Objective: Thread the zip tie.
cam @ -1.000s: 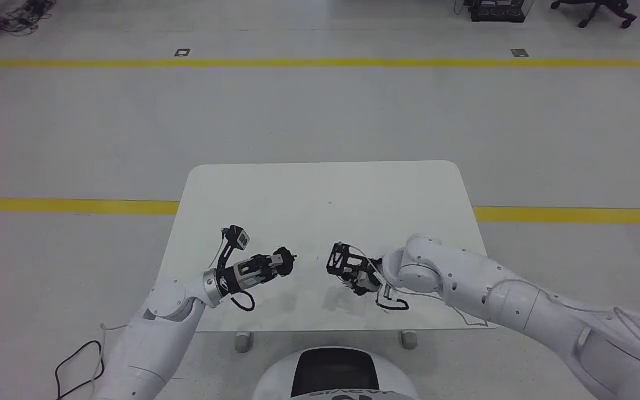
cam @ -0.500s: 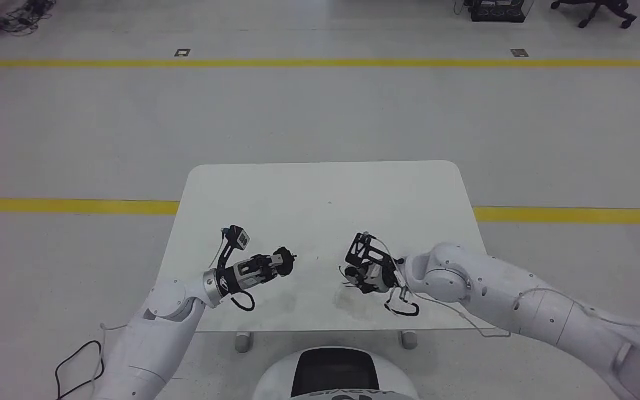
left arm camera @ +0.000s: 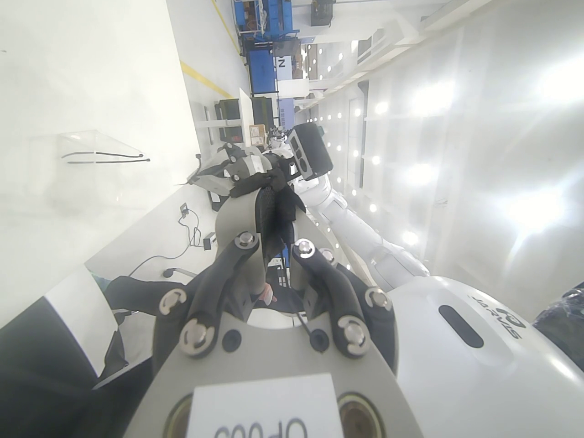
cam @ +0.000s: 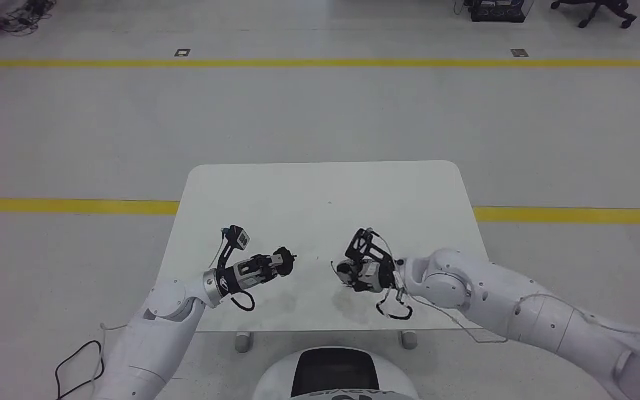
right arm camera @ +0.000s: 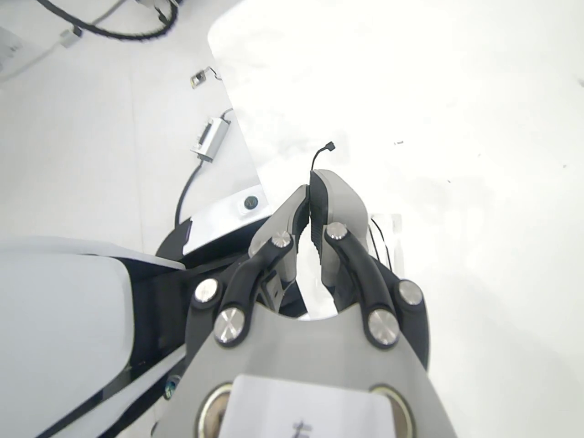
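So the right tool (right arm camera: 310, 186) is clenched on the zip tie (right arm camera: 329, 145). It's a thin black strand that curls out past the fingertips with its little square head at the free end, hanging above the white bench (cam: 320, 190) near the front edge. The left tool (cam: 285, 260) sits just across from it over the front left part of the bench, tips aimed at the right one with a small gap between the two. Its fingers look pressed together too, but I honestly can't make out anything pinched in there. On the bench near the right tool there's a clear holder (left arm camera: 82, 143) with a couple of spare black ties (left arm camera: 109, 161) lying in it.
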